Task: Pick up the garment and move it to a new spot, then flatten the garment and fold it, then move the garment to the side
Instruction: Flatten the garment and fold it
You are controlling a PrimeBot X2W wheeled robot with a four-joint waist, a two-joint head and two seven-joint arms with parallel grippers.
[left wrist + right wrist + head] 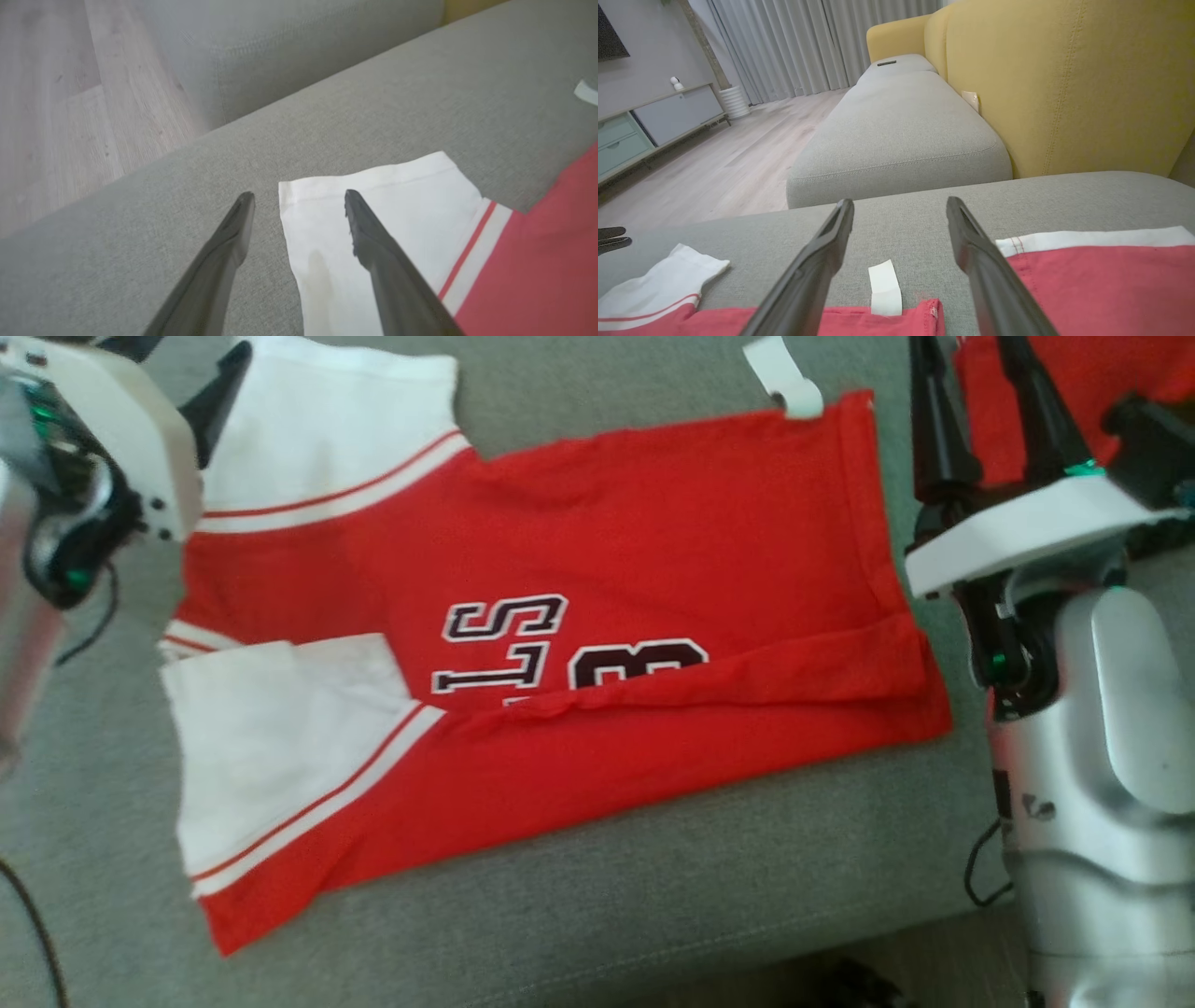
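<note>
The garment (653, 523), a red jersey with white sleeves, lies spread on the grey sofa seat (607, 915), its near long side already folded in over the print. Both tools stand wide open and hold nothing. The left tool (299, 198) hovers with its fingers astride the cuff corner of the far sleeve (373, 205), and the right tool (900, 205) hangs over the hem by the white tag (885, 284). The far side looks like the next fold. To do it well, pinch cuff and hem on that same long side and lift both ends together with the cloth taut. Then lay it over to meet the folded edge, keeping the right tool off the second red garment (1101, 280) just beside it. The chest print, dark letters edged white and seen sideways, reads as "S" and "T" plus a numeral, 8 or 3, half hidden under the fold. The tag shows no writing I can read
</note>
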